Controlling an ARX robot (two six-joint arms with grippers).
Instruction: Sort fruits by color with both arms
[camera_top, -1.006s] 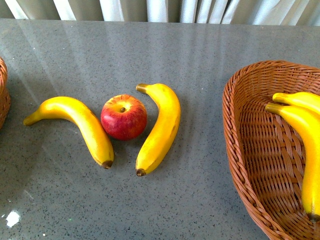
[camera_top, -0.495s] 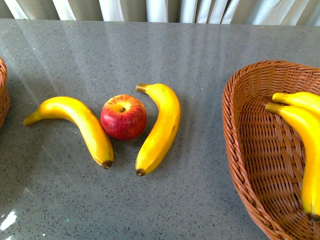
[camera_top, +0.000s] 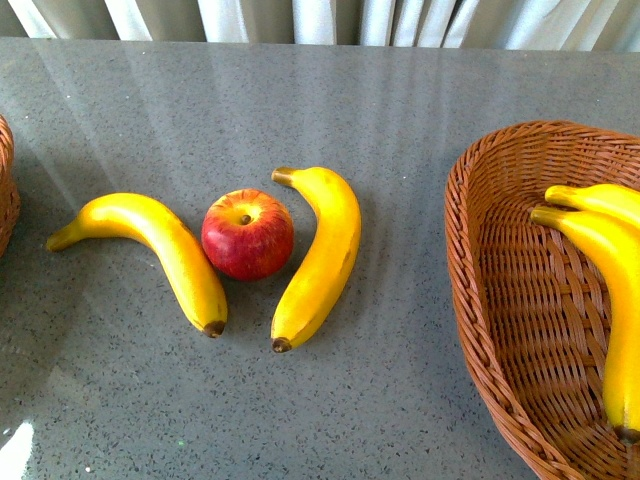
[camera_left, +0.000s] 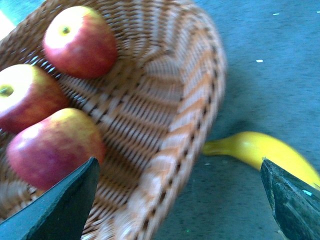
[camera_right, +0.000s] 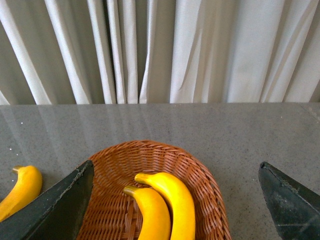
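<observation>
On the grey table a red apple (camera_top: 248, 234) sits between two yellow bananas, one on its left (camera_top: 150, 250) and one on its right (camera_top: 318, 256). Two more bananas (camera_top: 610, 290) lie in the wicker basket (camera_top: 490, 300) at the right, also seen from the right wrist as bananas (camera_right: 165, 205) in the basket (camera_right: 195, 170). My right gripper (camera_right: 175, 200) hangs open above them. The left wrist view shows three red-yellow apples (camera_left: 55, 145) in another wicker basket (camera_left: 165, 115), a banana (camera_left: 260, 150) beside it, and my left gripper (camera_left: 180, 200) open over the basket's rim.
The left basket's edge (camera_top: 6, 190) shows at the far left of the front view. White curtains (camera_right: 165, 50) hang behind the table's far edge. Neither arm appears in the front view.
</observation>
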